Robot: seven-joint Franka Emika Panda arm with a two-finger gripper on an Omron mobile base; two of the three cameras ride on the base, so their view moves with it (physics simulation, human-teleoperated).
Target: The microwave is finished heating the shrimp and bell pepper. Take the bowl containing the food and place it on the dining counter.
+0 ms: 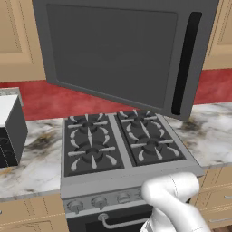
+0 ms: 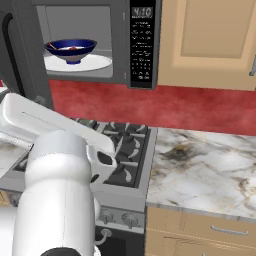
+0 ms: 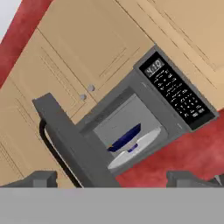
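Note:
The microwave [image 2: 141,45] hangs above the stove with its door [image 2: 20,55] swung wide open. On its white turntable [image 2: 95,64] sits the dark blue bowl [image 2: 71,49], upright, with a red speck of bell pepper [image 2: 75,48] inside. The shrimp is too small to make out. The hand view, rolled, looks up at the microwave [image 3: 177,89], its bowl [image 3: 126,138] and its open door [image 3: 65,135] from a distance. My gripper [image 3: 114,180] is open and holds nothing, well short of the bowl. The dining counter is out of view.
The open door [image 1: 118,54] juts out over the four-burner stove [image 1: 122,142]. Marble countertop [image 2: 205,170] flanks the stove on both sides. A small black-and-white appliance [image 1: 10,131] stands at the left. Tan cabinets [image 2: 210,40] surround the microwave, with a red wall behind.

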